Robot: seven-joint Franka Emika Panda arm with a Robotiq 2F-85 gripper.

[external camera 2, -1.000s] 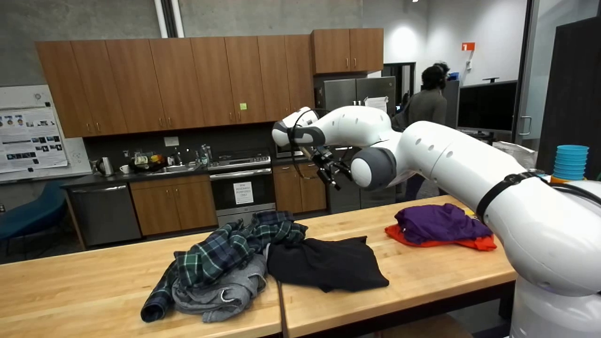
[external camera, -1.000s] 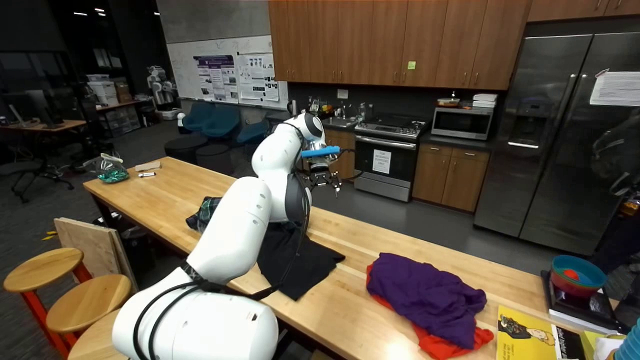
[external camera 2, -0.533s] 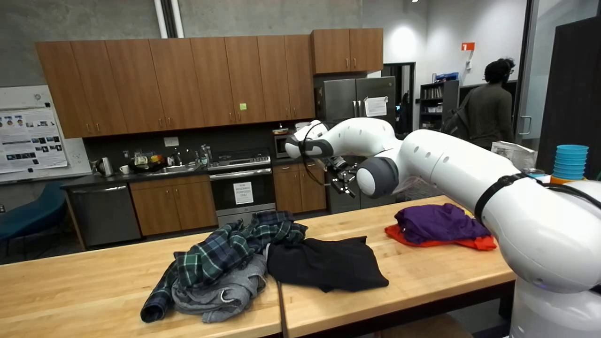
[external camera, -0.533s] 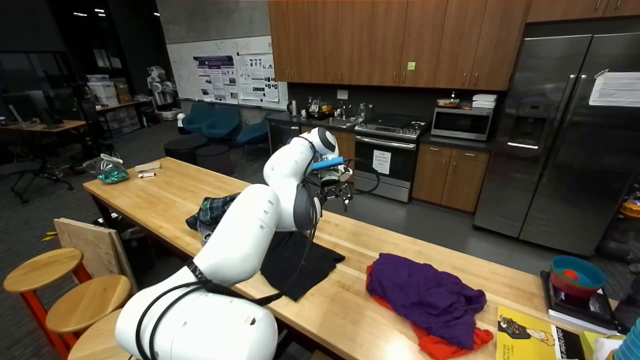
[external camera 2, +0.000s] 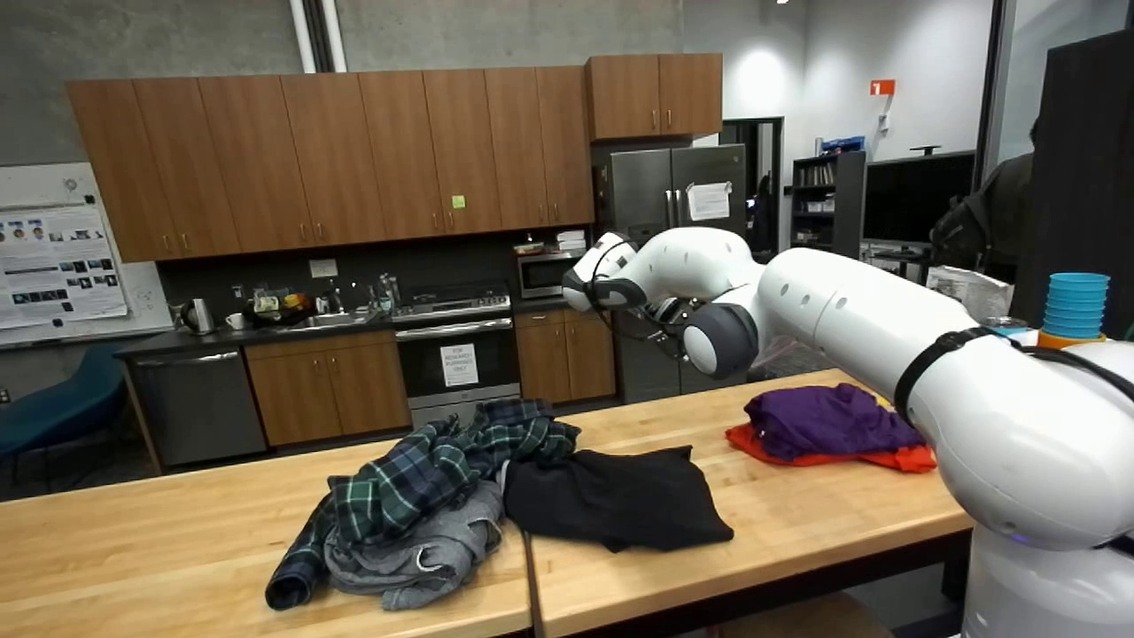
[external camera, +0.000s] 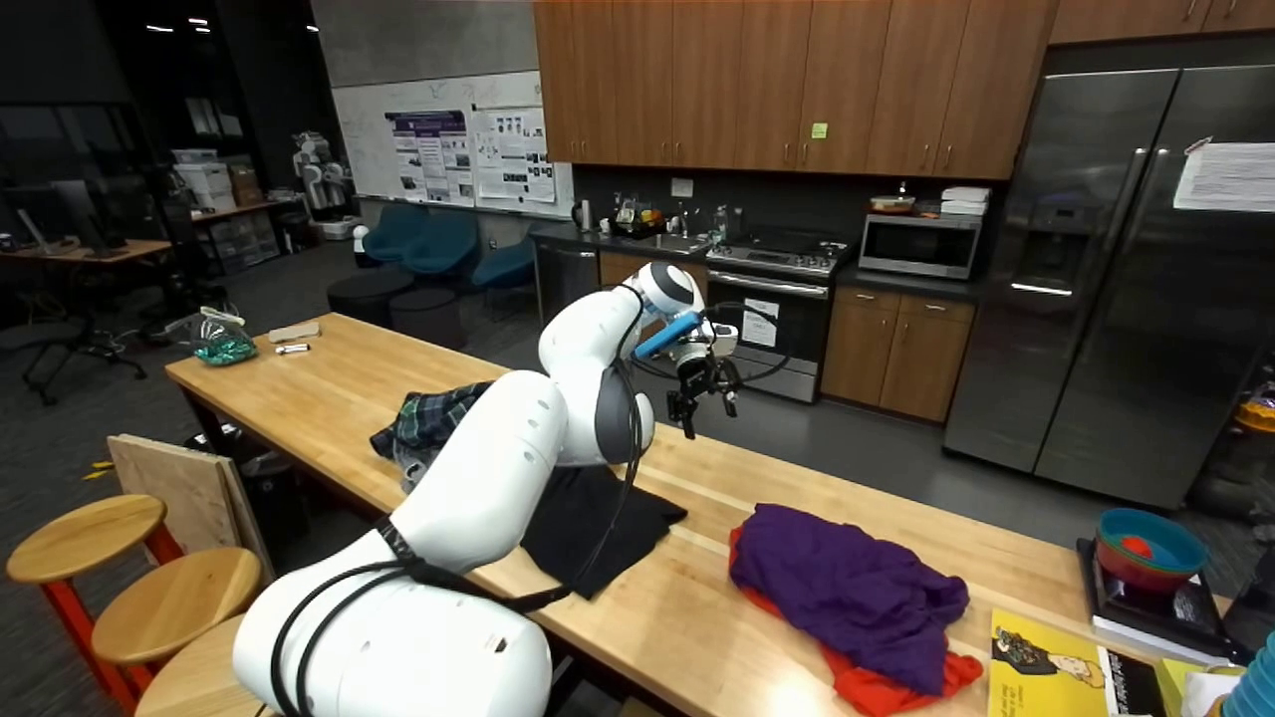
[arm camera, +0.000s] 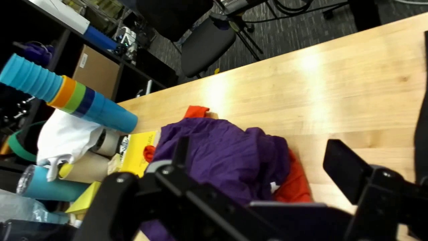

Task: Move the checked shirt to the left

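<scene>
The checked shirt, dark green and navy plaid, lies crumpled on the wooden table [external camera 2: 159, 532]. In an exterior view the checked shirt [external camera 2: 403, 487] lies on a grey garment [external camera 2: 425, 558] and beside a black garment [external camera 2: 620, 501]. In an exterior view the shirt [external camera: 433, 418] is partly hidden behind the arm. The shirt is out of the wrist view. My gripper [external camera: 709, 420] is raised in the air near the table's far edge, away from the shirt. In the wrist view the gripper's fingers [arm camera: 260, 155] are wide apart with nothing between them, and a purple garment [arm camera: 217, 147] shows below.
The purple garment [external camera: 847, 588] lies on a red one [external camera: 877, 687] on the table. Beyond it are a yellow book [external camera: 1041, 667], a bowl [external camera: 1150, 568] and stacked blue cups [external camera 2: 1078, 306]. A bag with green contents [external camera: 224, 344] sits at the table's far end.
The arm and gripper have moved right in both exterior views, and the gripper has turned. The garments have not moved. A person in the background has walked to the right.
</scene>
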